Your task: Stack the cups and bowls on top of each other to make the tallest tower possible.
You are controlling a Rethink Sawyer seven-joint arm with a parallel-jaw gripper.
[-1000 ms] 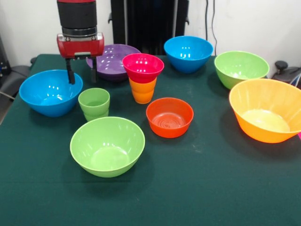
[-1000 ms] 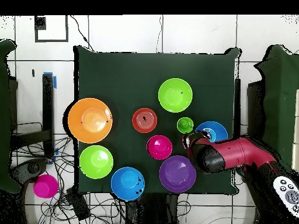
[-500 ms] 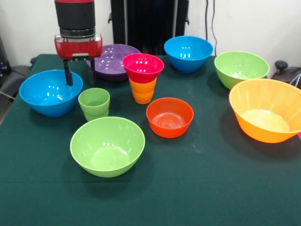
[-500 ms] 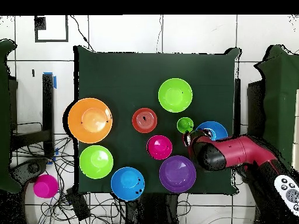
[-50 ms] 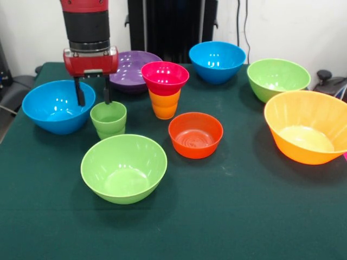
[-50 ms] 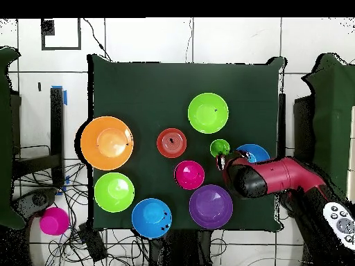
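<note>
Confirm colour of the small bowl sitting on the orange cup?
Magenta. The small bowl sits on the orange cup; clearest in the front view.

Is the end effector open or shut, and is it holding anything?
Open, holding nothing. In the front view the end effector has two dark fingers spread apart with a clear gap, hanging just behind the upright light green cup.

No writing, label, brand or number can be read anywhere in either view, whether on the bowls, the cups, the arm or the desk.
</note>
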